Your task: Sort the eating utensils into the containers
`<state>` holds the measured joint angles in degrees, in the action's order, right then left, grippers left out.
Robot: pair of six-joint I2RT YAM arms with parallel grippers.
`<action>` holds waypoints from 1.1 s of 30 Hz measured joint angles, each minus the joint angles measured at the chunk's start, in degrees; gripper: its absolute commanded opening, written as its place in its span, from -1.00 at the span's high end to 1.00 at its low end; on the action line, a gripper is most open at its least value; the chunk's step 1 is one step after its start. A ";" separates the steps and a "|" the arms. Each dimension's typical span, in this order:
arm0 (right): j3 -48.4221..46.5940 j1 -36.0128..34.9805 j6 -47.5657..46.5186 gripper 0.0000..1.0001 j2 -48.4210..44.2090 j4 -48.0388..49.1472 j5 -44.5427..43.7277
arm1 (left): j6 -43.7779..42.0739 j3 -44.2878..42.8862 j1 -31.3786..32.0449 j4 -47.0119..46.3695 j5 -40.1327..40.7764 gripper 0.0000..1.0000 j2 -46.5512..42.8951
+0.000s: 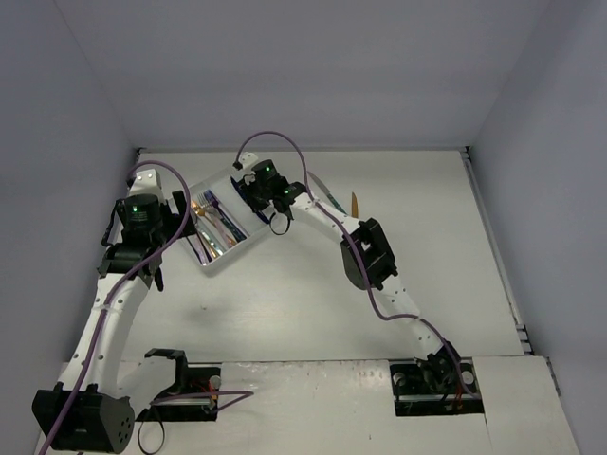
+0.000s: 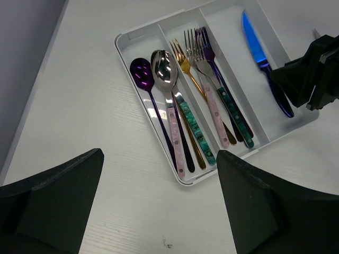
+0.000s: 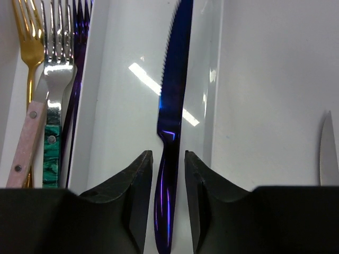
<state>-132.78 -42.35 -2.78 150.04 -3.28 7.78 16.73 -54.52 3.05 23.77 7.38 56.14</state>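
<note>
Blue knife (image 3: pixel 170 100) lies in the tray (image 2: pixel 143 36). Right gripper (image 3: pixel 167 156) is slightly parted astride its handle, apparently not clamping. Left gripper (image 2: pixel 160 159) is wide open, empty.

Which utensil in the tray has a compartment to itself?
The blue knife: it lies alone in an outer compartment of the tray, while spoons and forks fill the other two.

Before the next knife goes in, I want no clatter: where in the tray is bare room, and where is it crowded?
Bare: the knife compartment, between the blue knife and the divider by the forks. Crowded: forks fill the middle compartment, spoons the third; the right gripper straddles the knife's handle.
</note>
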 measured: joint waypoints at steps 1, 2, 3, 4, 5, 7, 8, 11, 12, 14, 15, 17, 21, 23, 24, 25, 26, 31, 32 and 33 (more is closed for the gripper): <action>0.56 0.00 0.04 0.21 -0.23 0.42 -0.61 | 0.00 0.00 0.00 0.00 -0.03 -0.72 0.00; 1.61 0.00 0.14 0.09 -0.76 0.79 -1.42 | 0.00 0.00 0.00 0.00 -0.03 -0.72 0.00; 2.71 0.00 0.21 -0.02 -1.41 0.83 -2.24 | 0.00 0.00 0.00 0.00 -0.03 -0.72 0.00; 3.91 0.02 0.32 -0.13 -2.31 0.86 -2.99 | 0.00 0.00 0.00 0.00 -0.03 -0.72 0.00; 5.12 0.04 0.44 -0.20 -3.21 0.90 -3.74 | 0.00 0.00 0.00 0.00 -0.03 -0.72 0.00; 9.37 -0.08 0.80 -0.27 -6.63 1.40 -6.15 | 0.00 0.00 0.00 -0.02 -0.03 -0.72 0.00; 12.40 -0.06 1.06 -0.28 -9.11 1.33 -7.31 | 0.00 0.00 0.00 -0.01 -0.04 -0.72 0.00; 20.63 0.72 2.55 -0.30 -17.02 0.92 -11.45 | 0.00 0.00 0.00 0.00 -0.05 -0.72 0.00; 23.31 1.29 3.49 -0.30 -19.78 1.45 -12.89 | 0.00 0.00 0.00 -0.02 -0.06 -0.72 0.00; 29.53 2.76 5.91 -0.29 -25.71 2.66 -15.75 | 0.00 0.00 0.00 0.01 -0.07 -0.72 0.00; 32.87 3.78 7.45 -0.29 -28.73 2.88 -16.98 | 0.00 0.00 0.00 0.01 -0.09 -0.72 0.00; 39.14 6.35 10.68 -0.28 -34.04 3.14 -18.91 | 0.01 0.00 0.00 0.00 -0.22 -0.72 0.00; 50.49 12.85 16.65 -0.26 -40.58 4.01 -21.20 | 0.03 0.00 0.00 -0.01 -0.58 -0.72 0.00; 54.36 15.73 18.61 -0.26 -41.35 3.61 -21.98 | 0.04 0.00 0.00 -0.01 -0.80 -0.72 0.00; 55.96 16.88 19.44 -0.25 -41.42 3.32 -22.16 | 0.04 0.00 0.00 0.00 -0.88 -0.72 0.00; 57.38 17.57 20.18 -0.25 -41.42 2.95 -22.00 | 0.04 0.00 0.00 -0.01 -0.95 -0.72 0.00; 58.62 18.10 20.86 -0.24 -41.42 2.53 -21.81 | 0.04 0.00 0.00 -0.01 -1.02 -0.72 0.00; 60.88 18.95 23.53 -0.16 -41.42 1.75 -20.52 | 0.04 0.00 0.00 0.00 -1.14 -0.72 0.00; 61.03 19.11 23.87 -0.12 -41.42 1.80 -20.19 | 0.04 0.00 0.00 0.00 -1.15 -0.72 0.00; 61.19 19.18 24.16 -0.09 -41.42 1.79 -19.89 | 0.04 0.00 0.00 0.00 -1.16 -0.72 0.00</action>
<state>-71.59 -23.16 21.38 108.62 -1.49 -12.11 16.78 -54.52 3.05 23.77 6.22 56.14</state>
